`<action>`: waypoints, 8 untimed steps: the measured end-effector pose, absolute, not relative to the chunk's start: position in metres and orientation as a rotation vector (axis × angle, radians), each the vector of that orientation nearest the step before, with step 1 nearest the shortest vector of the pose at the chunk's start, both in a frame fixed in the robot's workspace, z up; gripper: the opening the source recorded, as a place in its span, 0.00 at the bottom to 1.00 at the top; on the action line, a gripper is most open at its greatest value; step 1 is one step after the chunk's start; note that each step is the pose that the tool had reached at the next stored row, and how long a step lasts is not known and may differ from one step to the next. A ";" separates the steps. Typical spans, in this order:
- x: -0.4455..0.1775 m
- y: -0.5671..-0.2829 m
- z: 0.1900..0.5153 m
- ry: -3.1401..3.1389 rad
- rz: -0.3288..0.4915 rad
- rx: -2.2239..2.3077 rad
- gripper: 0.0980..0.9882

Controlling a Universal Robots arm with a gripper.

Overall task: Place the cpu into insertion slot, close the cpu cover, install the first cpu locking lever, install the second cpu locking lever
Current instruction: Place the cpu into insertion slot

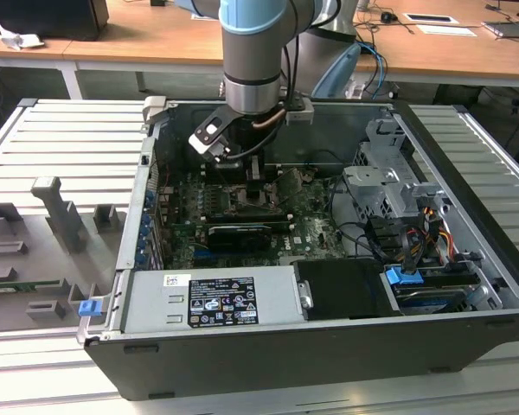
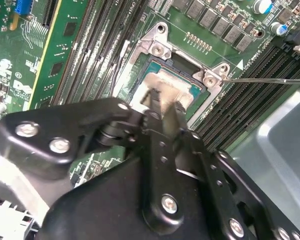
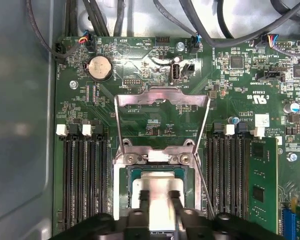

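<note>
At the exterior view's left I'm seeing a grey tray point(image 1: 60, 216) of fixtures lying beside the open case point(image 1: 329, 354). I'm holding the gripper point(image 1: 253, 180) low inside the case, over the board. In both wrist views the cpu point(image 3: 157, 186) point(image 2: 162, 82) is lying flat in the slot point(image 2: 157, 47), between memory banks point(image 3: 82, 175). The fingers point(image 3: 144, 200) are standing slightly parted over its metal face, released and grasping nothing; I can't tell whether they're touching it. The cover point(image 3: 162, 98) is standing open, swung up from the slot's edge away from the gripper.
</note>
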State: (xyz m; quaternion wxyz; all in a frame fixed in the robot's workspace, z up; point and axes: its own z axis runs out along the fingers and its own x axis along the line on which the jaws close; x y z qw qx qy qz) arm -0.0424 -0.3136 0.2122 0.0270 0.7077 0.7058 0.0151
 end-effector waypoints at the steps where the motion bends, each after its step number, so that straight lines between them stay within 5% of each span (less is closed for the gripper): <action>1: -0.042 -0.314 0.212 2.180 0.047 2.186 0.15; 3: -0.042 -0.314 0.213 2.180 0.047 2.186 0.01; 8: -0.042 -0.314 0.215 2.180 0.046 2.186 0.01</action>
